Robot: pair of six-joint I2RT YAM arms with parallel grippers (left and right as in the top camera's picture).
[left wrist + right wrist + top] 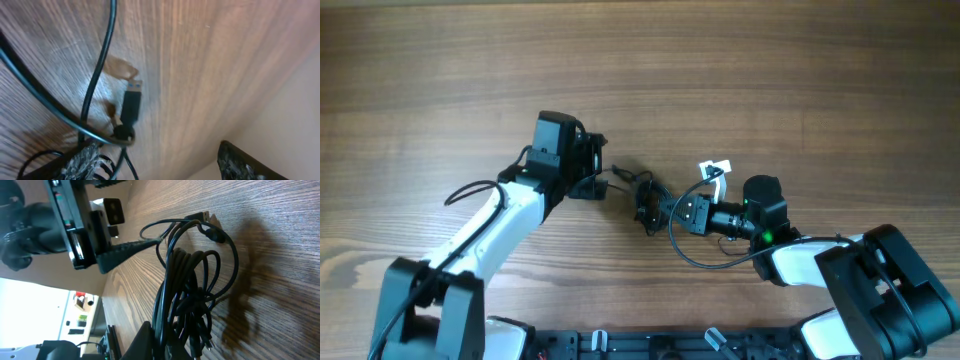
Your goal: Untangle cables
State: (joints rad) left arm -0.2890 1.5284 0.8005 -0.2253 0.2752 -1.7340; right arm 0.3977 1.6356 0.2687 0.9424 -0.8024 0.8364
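The cables [650,205] sit in a tight black knot near the middle of the counter [770,80], between the two arms. The right end effector [668,210] is up against the knot's right side. From its wrist camera the bundle runs down into the jaws and looks pinched there, though the fingers are almost wholly hidden behind the strands and cut off by the bottom edge. The left end effector [159,146] is spread wide with nothing between its fingers. One strand passes close by its left finger [85,161], and I cannot tell whether they touch. A plug [131,104] hangs above the wood just ahead of it, its cord curling back out of view. A small white tag [715,169] lies just above the right arm's wrist. A thin loop [695,262] trails below that wrist; I can't make out whether it belongs to the knot or to the arm.
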